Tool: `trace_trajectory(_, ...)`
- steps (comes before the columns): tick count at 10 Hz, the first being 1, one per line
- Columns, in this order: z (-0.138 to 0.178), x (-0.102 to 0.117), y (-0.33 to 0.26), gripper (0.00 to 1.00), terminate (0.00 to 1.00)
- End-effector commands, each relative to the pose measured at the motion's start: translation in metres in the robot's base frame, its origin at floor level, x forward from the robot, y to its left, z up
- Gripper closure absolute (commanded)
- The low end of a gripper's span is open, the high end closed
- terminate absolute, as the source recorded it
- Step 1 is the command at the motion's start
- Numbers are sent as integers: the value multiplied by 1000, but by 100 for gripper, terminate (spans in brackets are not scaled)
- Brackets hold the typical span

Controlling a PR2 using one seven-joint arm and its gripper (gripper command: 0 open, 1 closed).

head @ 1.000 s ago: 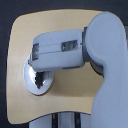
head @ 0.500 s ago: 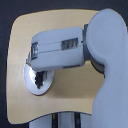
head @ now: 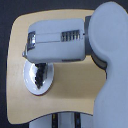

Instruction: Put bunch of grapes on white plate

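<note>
A low-resolution overhead-style picture shows 1 large grey-white robot arm (head: 70, 40) reaching from the exterior view's right across a light wooden table (head: 75, 85) with rounded corners, set against a dark floor. The forearm lies roughly level, running right to left, and covers much of the far half of the tabletop.

The gripper (head: 39, 70) hangs from the arm's left end, pointing down toward the near side. Its fingers are hidden under the arm, so whether they are parted or clamped cannot be told.

The white plate (head: 30, 85) sits near the table's left edge, directly under the gripper. On it lies the bunch of grapes (head: 38, 77), a dark narrow cluster with its long axis running from far to near. The upper end of the bunch is hidden under the arm; it appears to be resting on, or just above, the plate's centre.

Judged from this, the grapes are already over the plate, so the coming move likely turns on lifting straight away.
</note>
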Motion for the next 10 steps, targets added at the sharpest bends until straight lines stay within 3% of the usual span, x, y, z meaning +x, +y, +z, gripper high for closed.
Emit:
trace_trajectory(1,53,19,2,0,0)
trace_trajectory(4,62,27,-11,0,0)
trace_trajectory(10,110,54,-150,0,0)
